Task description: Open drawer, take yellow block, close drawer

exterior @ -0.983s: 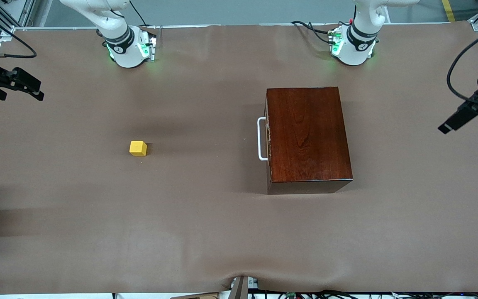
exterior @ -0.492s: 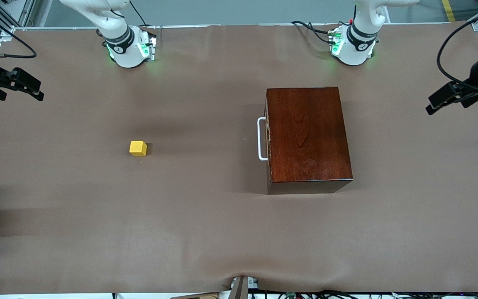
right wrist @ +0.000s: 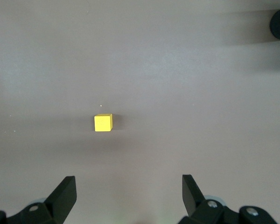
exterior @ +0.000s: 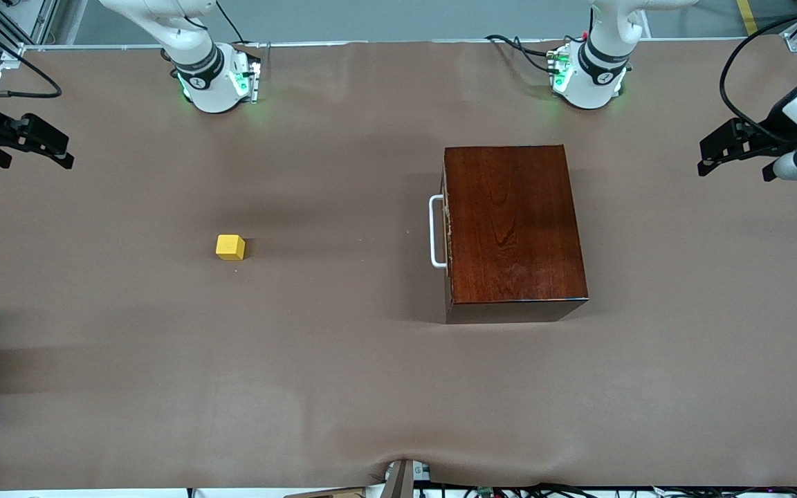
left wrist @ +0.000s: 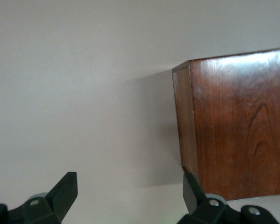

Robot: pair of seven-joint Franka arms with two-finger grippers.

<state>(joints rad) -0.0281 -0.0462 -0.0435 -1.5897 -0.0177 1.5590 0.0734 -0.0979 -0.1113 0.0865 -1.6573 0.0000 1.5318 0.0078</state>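
On the counter (exterior: 343, 360) the yellow block (exterior: 230, 247) sits well apart from the shut drawer (exterior: 445, 232); left hand (exterior: 717, 153) and right hand (exterior: 52, 151) hover spread, holding nothing.

We could read no text, label, brand, number or sign anywhere in these views. A small round mark sat on the dark collar of each arm's base (exterior: 197, 81) (exterior: 604, 78), but we could not make out any lettering in it.
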